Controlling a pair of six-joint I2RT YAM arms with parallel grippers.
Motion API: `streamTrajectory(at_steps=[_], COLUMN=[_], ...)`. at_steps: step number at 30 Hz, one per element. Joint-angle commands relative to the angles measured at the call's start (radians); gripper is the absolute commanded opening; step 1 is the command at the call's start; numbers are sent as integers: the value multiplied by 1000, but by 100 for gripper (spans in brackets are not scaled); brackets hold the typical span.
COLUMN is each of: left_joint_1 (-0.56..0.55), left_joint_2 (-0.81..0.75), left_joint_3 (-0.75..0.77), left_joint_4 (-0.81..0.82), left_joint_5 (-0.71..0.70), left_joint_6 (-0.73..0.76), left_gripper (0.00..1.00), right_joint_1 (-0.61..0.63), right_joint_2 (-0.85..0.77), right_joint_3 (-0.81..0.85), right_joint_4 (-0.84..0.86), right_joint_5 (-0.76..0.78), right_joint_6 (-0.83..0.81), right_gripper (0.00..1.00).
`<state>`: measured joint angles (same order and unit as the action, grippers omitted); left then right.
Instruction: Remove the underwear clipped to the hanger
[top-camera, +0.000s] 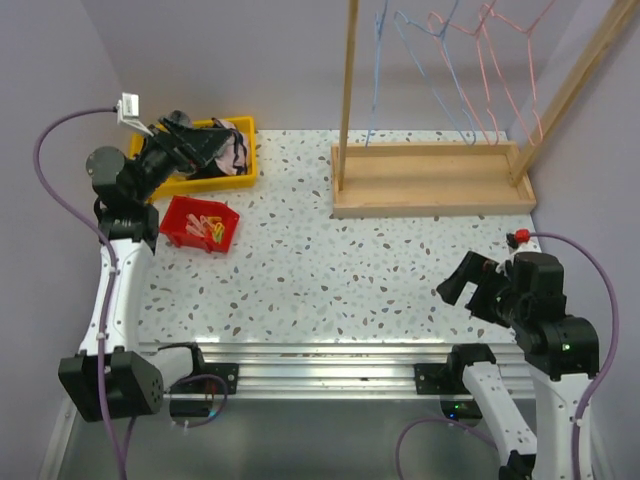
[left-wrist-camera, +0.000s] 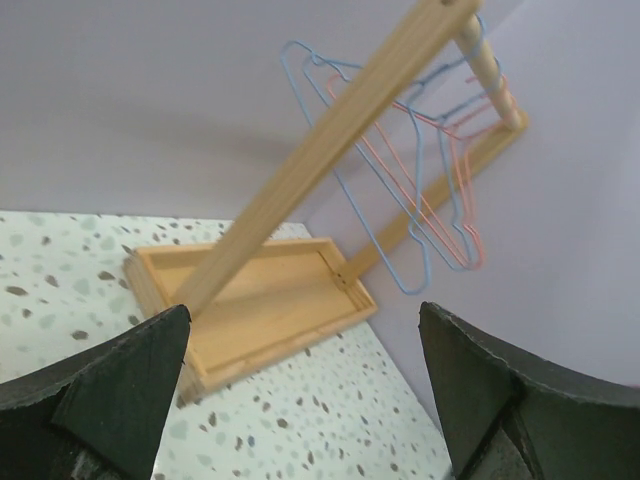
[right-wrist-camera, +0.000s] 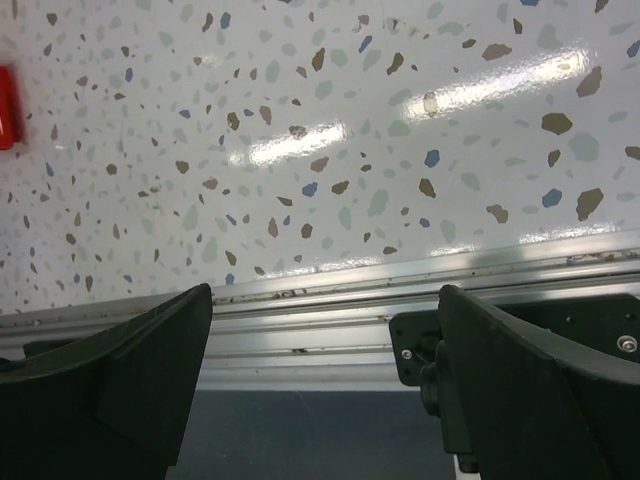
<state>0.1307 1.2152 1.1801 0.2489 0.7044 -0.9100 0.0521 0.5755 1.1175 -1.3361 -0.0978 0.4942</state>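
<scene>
Over yellow bin (top-camera: 252, 150), left fingers (left-wrist-camera: 110, 400) wide apart

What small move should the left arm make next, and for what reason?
Probably lift the left tool away from the yellow bin and draw it back. Its jaws stand open and empty, the hangers look bare, and pale pink cloth lies in the bin beside black clothing, so the drop seems done.

The white speckled terrazzo tabletop (top-camera: 330, 270) is boxed in by plain pale lilac walls (top-camera: 200, 60); bright glare streaks (right-wrist-camera: 300, 142) are reflected off it.
</scene>
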Motion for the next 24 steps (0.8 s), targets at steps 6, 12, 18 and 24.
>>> streamTrajectory(at_steps=[6,12,18,24], left_joint_1=[-35,-114,-177,-224], left_joint_2=[-232,-348,-437,-500], left_joint_3=[-198,-203,-186,-181], left_joint_4=[69,72,43,-29], left_joint_5=[197,202,227,267], left_joint_6=[-197,-265,-256,-176], left_gripper=[100,100,100,100], right_joint_1=[5,3,3,3], right_joint_2=[34,24,15,38], right_joint_3=[221,456,596,694], right_joint_4=[-41,-51,-51,-52], right_joint_5=[-52,-137,-238,-273], right_joint_6=[-48,-51,-40,-51], right_gripper=[99,99,99,99])
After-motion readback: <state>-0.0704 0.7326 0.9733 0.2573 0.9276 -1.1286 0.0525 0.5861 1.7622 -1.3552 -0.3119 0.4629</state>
